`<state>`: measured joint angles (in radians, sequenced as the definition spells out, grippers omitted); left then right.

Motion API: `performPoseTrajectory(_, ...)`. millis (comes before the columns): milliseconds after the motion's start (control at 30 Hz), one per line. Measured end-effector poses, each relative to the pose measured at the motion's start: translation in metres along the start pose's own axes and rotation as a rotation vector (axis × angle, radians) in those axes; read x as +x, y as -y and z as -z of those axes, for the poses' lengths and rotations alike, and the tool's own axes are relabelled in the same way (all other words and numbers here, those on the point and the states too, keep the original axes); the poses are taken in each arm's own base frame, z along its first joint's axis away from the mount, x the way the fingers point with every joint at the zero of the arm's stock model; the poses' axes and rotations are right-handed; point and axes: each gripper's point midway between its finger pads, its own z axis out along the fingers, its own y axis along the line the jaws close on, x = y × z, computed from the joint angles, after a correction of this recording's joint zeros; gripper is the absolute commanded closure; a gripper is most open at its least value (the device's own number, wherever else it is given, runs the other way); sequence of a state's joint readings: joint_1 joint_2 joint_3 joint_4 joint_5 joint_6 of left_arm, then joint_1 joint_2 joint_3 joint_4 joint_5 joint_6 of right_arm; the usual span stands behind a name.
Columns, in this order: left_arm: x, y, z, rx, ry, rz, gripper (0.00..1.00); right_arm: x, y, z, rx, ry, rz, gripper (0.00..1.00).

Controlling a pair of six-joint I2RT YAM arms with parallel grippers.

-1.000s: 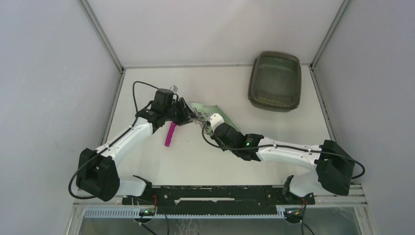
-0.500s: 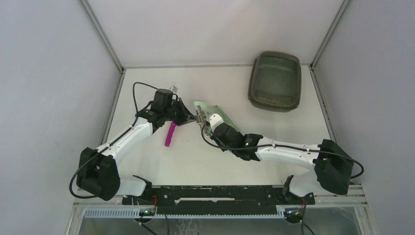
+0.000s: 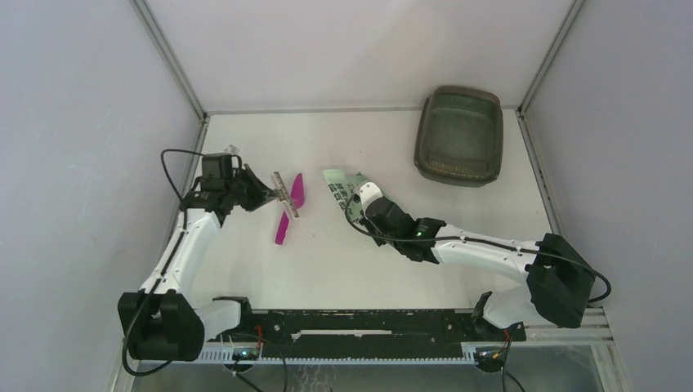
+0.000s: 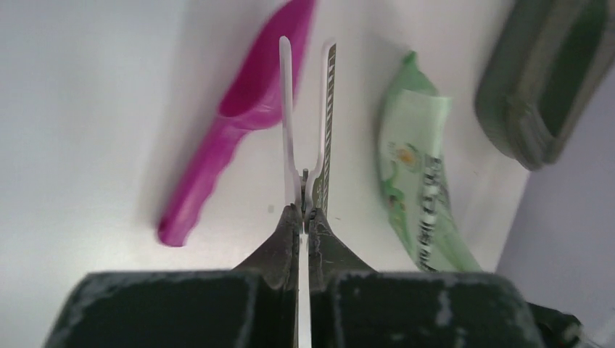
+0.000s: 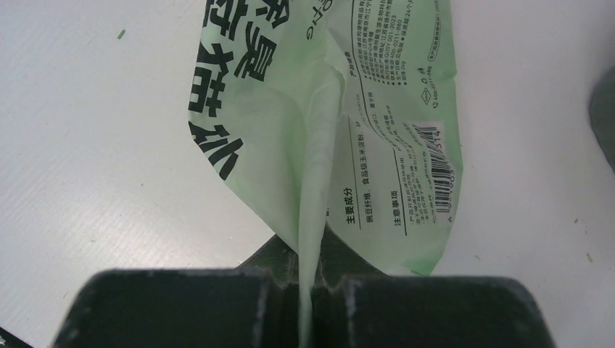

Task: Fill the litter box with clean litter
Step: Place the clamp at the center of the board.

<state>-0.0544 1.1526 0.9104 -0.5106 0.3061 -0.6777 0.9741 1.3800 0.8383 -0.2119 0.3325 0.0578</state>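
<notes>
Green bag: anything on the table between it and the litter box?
Nothing visible. Bare table lies between the green bag, pinched in the right gripper, and the litter box. The magenta scoop lies on the opposite side.

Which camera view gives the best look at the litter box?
The top external view: the litter box is seen whole from above, rim and inside visible. The left wrist view shows only part of it, cut at the upper right corner. The right wrist view shows just a dark sliver at its right edge, probably the rim.

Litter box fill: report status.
Left gripper shut on thin strip. Right gripper shut on green bag. Litter box apart, looks empty. Magenta scoop beside strip.
</notes>
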Motion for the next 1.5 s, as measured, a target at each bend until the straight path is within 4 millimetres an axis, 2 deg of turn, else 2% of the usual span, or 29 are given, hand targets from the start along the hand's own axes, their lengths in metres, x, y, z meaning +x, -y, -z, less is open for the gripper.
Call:
performPoseTrajectory(200,-0.021,-0.069,0.008,-0.245,0.060,0.036,1.00,-0.002,0.005,0.001,-0.006,0.004,-0.018,1.00)
performPoseTrajectory(367,-0.028,-0.109,0.012,-0.451,0.065,0.032,0.99,-0.002,0.004,0.000,-0.019,0.001,-0.023,1.00)
performPoseTrajectory(400,-0.031,-0.115,0.012,-0.484,0.066,0.025,0.96,-0.002,0.003,0.000,-0.023,0.001,-0.023,1.00)
performPoseTrajectory(533,-0.039,-0.132,0.003,-0.576,0.041,0.006,0.69,-0.001,0.001,-0.001,-0.033,-0.002,-0.022,1.00)
performPoseTrajectory(633,-0.035,-0.144,-0.008,-0.620,-0.010,0.001,0.65,0.000,-0.001,-0.002,-0.040,-0.004,-0.021,0.99)
performPoseTrajectory(700,-0.030,-0.151,-0.011,-0.645,-0.040,0.001,0.64,0.000,-0.002,-0.002,-0.044,-0.006,-0.019,0.88)
performPoseTrajectory(800,-0.029,-0.153,-0.012,-0.652,-0.043,-0.001,0.60,0.002,-0.007,-0.004,-0.059,-0.011,-0.011,0.69)
performPoseTrajectory(933,-0.030,-0.153,-0.012,-0.652,-0.041,-0.002,0.58,0.009,-0.018,-0.007,-0.098,-0.034,0.004,0.51)
performPoseTrajectory(1000,-0.031,-0.153,-0.013,-0.652,-0.041,-0.003,0.55,0.012,-0.025,-0.008,-0.120,-0.046,0.013,0.36)
performPoseTrajectory(1133,-0.035,-0.152,-0.015,-0.649,-0.042,-0.009,0.52,0.013,-0.037,-0.003,-0.187,-0.053,0.010,0.13)
performPoseTrajectory(1233,-0.035,-0.150,-0.015,-0.640,-0.043,-0.008,0.49,0.006,-0.045,0.014,-0.287,-0.040,-0.026,0.10)
performPoseTrajectory(1333,-0.036,-0.143,-0.013,-0.612,-0.036,-0.008,0.43,-0.022,-0.035,0.039,-0.379,0.043,-0.119,0.10)
performPoseTrajectory(1433,-0.041,-0.132,-0.005,-0.576,-0.001,-0.015,0.28,-0.053,-0.012,0.053,-0.412,0.127,-0.212,0.10)
performPoseTrajectory(1500,-0.045,-0.122,0.003,-0.550,0.031,-0.028,0.16,-0.070,0.000,0.051,-0.422,0.154,-0.256,0.10)
